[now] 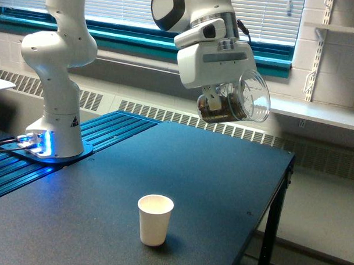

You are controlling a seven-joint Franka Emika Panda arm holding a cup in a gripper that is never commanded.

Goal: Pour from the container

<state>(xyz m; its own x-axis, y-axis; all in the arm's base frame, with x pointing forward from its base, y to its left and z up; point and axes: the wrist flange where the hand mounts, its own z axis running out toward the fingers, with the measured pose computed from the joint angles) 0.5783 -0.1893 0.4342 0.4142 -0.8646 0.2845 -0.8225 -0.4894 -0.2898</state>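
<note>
The gripper (216, 99) is pinching the clear plastic cup (248, 99), which is lying tilted on its side in the air above the table's (222, 175) far edge, dark contents pooling inside. A white paper cup (155, 219) is standing upright near the table's front edge.

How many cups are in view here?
2: a clear plastic cup tipped sideways in the gripper above the table, and a white paper cup upright on it.

Soft window daylight, sharp focus
</note>
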